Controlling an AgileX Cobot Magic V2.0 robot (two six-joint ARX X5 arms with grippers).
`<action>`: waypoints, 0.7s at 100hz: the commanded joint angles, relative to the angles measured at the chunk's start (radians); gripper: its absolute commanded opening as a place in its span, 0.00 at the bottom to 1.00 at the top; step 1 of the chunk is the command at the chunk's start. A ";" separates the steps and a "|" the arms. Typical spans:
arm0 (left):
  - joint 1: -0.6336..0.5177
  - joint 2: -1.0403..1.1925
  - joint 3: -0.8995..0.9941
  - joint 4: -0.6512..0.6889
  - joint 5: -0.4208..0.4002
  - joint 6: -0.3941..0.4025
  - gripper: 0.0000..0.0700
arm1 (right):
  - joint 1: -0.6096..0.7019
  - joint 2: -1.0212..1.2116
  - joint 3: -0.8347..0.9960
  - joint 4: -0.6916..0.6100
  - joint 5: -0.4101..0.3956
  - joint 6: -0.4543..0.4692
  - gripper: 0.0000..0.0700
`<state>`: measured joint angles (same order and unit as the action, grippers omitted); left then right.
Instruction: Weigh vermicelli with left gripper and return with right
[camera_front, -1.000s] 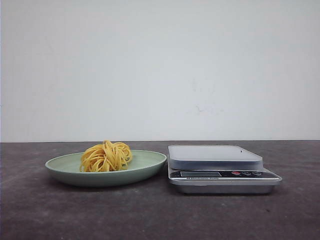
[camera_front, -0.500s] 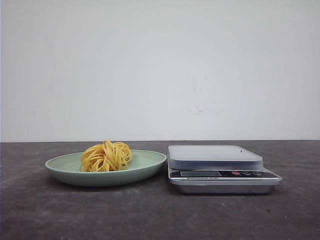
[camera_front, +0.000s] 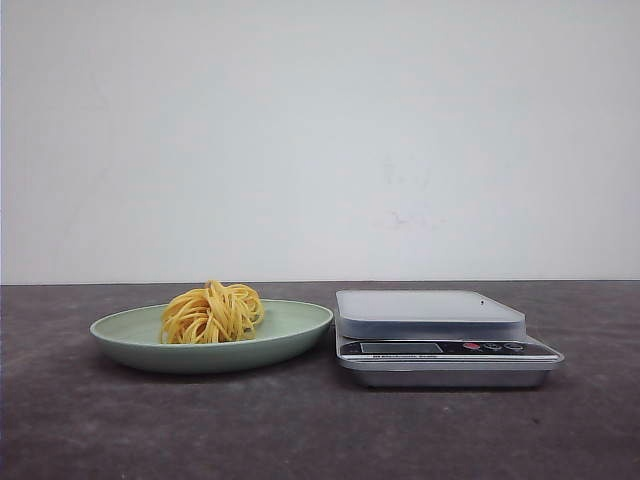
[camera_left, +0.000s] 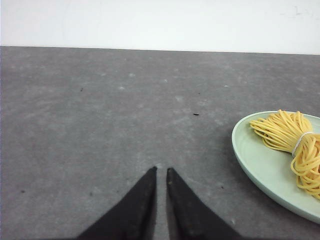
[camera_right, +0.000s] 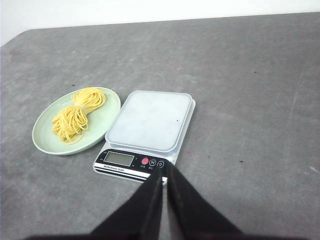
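The left gripper (camera_left: 161, 170) is seen with its black fingers nearly closed, nothing held, above bare grey table (camera_left: 100, 110), beside the plate. The right gripper (camera_right: 163, 174) is likewise pinched together and empty, held above the near edge of the scale (camera_right: 145, 131). The vermicelli (camera_front: 211, 313), a yellow looped clump, is seen resting on the pale green plate (camera_front: 290, 330), just left of the scale.

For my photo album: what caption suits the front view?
Yellow vermicelli sits on a green plate beside an empty kitchen scale.
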<state>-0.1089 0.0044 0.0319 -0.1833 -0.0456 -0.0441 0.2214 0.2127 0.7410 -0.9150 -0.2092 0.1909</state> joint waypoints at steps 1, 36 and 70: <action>0.000 -0.001 -0.019 -0.004 0.005 0.010 0.00 | 0.002 -0.001 0.006 0.010 0.000 0.011 0.01; 0.000 -0.001 -0.018 -0.004 0.005 0.010 0.00 | 0.002 -0.001 0.006 0.010 0.000 0.011 0.01; 0.000 -0.001 -0.018 -0.004 0.005 0.010 0.00 | -0.011 -0.001 0.005 0.110 0.056 -0.062 0.01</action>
<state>-0.1089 0.0044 0.0319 -0.1833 -0.0456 -0.0441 0.2176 0.2127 0.7403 -0.8814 -0.1879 0.1776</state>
